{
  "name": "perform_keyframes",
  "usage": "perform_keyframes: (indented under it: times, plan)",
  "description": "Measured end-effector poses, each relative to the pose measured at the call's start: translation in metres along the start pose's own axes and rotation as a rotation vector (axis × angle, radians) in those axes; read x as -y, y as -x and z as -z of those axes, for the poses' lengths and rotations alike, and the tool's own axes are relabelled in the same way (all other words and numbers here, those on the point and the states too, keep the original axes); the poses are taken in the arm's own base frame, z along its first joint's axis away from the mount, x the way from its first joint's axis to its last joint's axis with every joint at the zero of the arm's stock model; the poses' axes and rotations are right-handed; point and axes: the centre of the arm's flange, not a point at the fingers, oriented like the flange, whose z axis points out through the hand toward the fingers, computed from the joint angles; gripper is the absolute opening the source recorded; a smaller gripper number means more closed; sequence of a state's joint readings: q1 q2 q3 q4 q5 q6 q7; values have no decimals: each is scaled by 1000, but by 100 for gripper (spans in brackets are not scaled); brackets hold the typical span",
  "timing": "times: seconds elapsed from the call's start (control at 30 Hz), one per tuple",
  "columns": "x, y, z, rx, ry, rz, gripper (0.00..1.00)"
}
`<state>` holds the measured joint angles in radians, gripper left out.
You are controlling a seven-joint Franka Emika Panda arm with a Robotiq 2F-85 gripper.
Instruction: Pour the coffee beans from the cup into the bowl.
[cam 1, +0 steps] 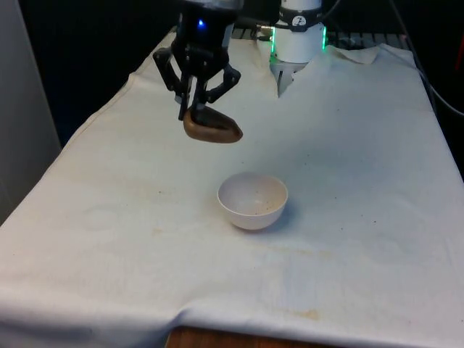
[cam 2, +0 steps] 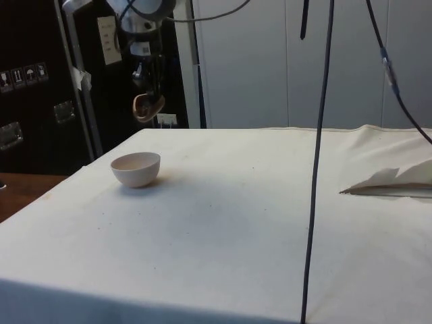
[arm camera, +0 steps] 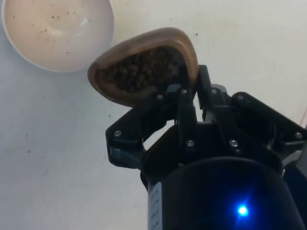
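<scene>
Reading the front view from its left to its right, we first meet the gripper [cam 1: 194,109], hanging in the air over the white cloth [cam 1: 362,217]. Its two black fingers are clamped on the rim of a brown wooden cup [cam 1: 212,126], which is lifted clear of the table and tipped somewhat toward the front view's right. Next, at about five o'clock from the cup in that view, the white bowl [cam 1: 253,201] sits upright on the cloth, well apart from the cup and lower than it. Its inside looks bare apart from a few dark specks.

In the side view the cup [cam 2: 148,107] hangs beneath the gripper [cam 2: 149,94] at roughly twelve o'clock from the bowl [cam 2: 136,169], with a clear gap of air between them; how far it sits behind the bowl we cannot judge from this angle. A thin black cable [cam 2: 317,162] hangs down right of the middle of that view.

From the wrist view, the cup [arm camera: 144,64] is full of dark coffee beans [arm camera: 141,69], and the fingers [arm camera: 184,108] grip its rim on one side, one inside and one outside. The bowl [arm camera: 57,33] lies beyond the cup's mouth, at about ten o'clock from it, and the beans are all in the cup.
</scene>
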<state>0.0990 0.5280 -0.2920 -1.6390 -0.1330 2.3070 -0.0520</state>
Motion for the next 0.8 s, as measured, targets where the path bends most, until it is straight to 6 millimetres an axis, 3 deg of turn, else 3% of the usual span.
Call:
perform_keyframes:
  times: [0.8]
  plan:
    - [38, -6, -6, -32, 173, 6, 0]
